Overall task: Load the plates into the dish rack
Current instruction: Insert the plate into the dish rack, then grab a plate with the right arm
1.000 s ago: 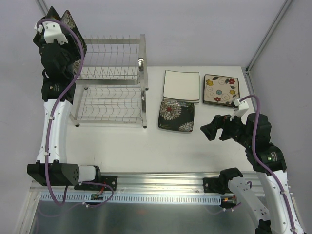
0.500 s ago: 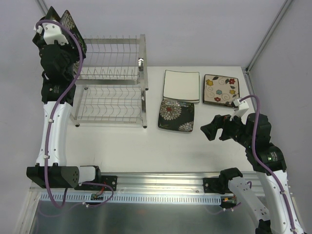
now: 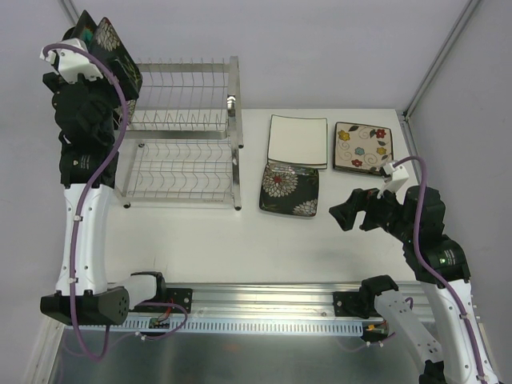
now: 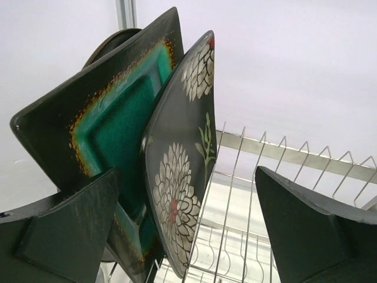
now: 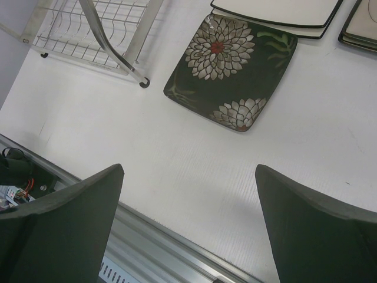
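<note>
The dish rack (image 3: 184, 120) stands at the back left. At the left end of its upper tier a teal-centred dark plate (image 4: 112, 124) and a black chrysanthemum plate (image 4: 182, 171) stand on edge, with a round dark-rimmed plate (image 4: 109, 44) partly hidden behind them. My left gripper (image 3: 86, 30) is open beside these plates and holds nothing. A second black chrysanthemum plate (image 3: 290, 190), a white square plate (image 3: 298, 140) and a flowered cream plate (image 3: 362, 147) lie on the table. My right gripper (image 3: 344, 214) is open and empty, above the table near the chrysanthemum plate (image 5: 232, 71).
The rack's lower tier (image 3: 180, 172) and most upper prongs (image 4: 277, 159) hold nothing. The rack's front leg (image 5: 141, 82) stands left of the flat black plate. The metal rail (image 3: 264, 300) runs along the table's near edge. Walls close off the back and right.
My left arm has moved up and to the left, away from the standing plates. The right arm and the plates on the table have not moved.
</note>
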{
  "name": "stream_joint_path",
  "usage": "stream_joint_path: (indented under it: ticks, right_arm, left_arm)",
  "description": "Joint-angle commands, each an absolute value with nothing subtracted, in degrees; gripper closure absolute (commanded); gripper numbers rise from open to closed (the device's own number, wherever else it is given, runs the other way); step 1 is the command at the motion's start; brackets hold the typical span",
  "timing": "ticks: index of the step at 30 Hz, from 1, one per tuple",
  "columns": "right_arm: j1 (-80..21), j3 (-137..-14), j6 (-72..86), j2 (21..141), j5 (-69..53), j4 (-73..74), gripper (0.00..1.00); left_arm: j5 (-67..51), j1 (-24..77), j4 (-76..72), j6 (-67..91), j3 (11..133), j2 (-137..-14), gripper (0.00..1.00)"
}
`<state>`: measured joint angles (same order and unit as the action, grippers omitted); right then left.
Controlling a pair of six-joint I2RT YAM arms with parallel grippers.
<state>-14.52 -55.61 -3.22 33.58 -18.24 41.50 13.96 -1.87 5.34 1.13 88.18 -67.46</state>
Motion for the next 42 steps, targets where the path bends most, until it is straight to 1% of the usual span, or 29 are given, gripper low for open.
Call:
stream_joint_path:
  ticks: [1,8,11,15,20,23,27,33,38,42]
  right_arm:
    - [-14.85,-57.04,-3.78,32.87,-17.75,41.48,0.00]
    - [-14.85,-57.48,-1.23,35.06,-16.88,41.75,0.00]
    - [-14.77,-58.01,1.39,37.17,-16.53,41.84,0.00]
    - [-14.68,-57.40,5.88,38.49,-12.66,40.87,0.01]
    - [-14.50,-57.22,7.03,42.70,-12.57,39.90,0.00]
    - [-13.72,-56.34,7.73,45.77,-12.30,38.77,0.01]
    - [-11.61,-53.97,10.01,49.83,-15.11,34.81,0.04]
    - [-6.78,-48.70,13.88,55.97,-19.58,25.68,0.07]
    - [-2.91,-46.06,16.87,61.60,-21.36,19.08,0.09]
    - [-2.64,-43.86,19.07,66.00,-20.66,13.81,0.10]
  left_arm:
    - [13.72,-1.93,4.30,2.72,87.80,-65.31,0.01]
    - [8.71,-1.93,9.22,6.68,87.37,-60.39,0.01]
    - [6.25,-1.93,12.65,8.35,86.40,-56.18,0.01]
    - [2.91,-1.93,17.22,11.15,84.03,-51.16,0.01]
    - [-2.27,-1.93,23.45,14.76,78.23,-43.44,0.01]
    - [-5.27,-1.93,26.70,17.22,72.44,-38.17,0.01]
    - [-10.00,-1.93,29.70,22.66,60.42,-30.43,0.01]
    - [-15.73,-1.58,34.10,27.85,48.54,-21.45,0.01]
    - [-17.40,-0.18,36.47,27.25,43.43,-17.23,0.01]
    - [-19.33,-0.18,37.35,26.54,41.05,-15.56,0.01]
